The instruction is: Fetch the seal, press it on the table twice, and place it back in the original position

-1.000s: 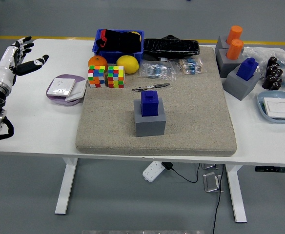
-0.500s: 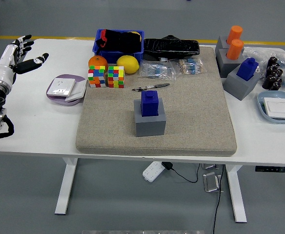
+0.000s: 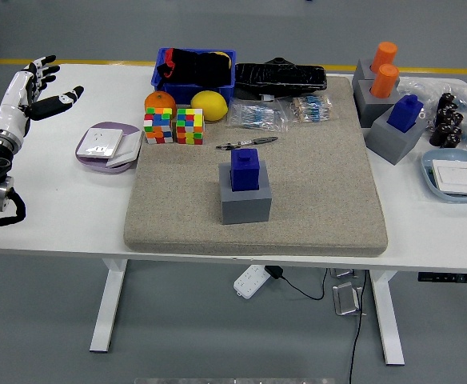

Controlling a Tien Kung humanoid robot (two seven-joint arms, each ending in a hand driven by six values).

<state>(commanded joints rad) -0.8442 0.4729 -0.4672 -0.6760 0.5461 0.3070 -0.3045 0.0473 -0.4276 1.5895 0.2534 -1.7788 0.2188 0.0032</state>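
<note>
The blue seal (image 3: 245,169) sat upright in its grey base (image 3: 246,199) at the centre of the frame, on the beige mat (image 3: 313,192) covering the white worktop (image 3: 57,208). At upper left, well apart, the left hand (image 3: 33,92) hovered, fingers (image 3: 64,100) spread, holding nothing.

Head view only: high camera on the robot's side, facing forward and down.

We have a single view, so no overlap with a second camera to record. We look from well above the white counter (image 3: 57,232), far enough back that its whole width fits; its near edge runs across the lower part of the picture, with its legs and grey floor below. The far edge lies near the top, floor beyond. The left robot hand (image 3: 33,92) enters at the left edge.
</note>
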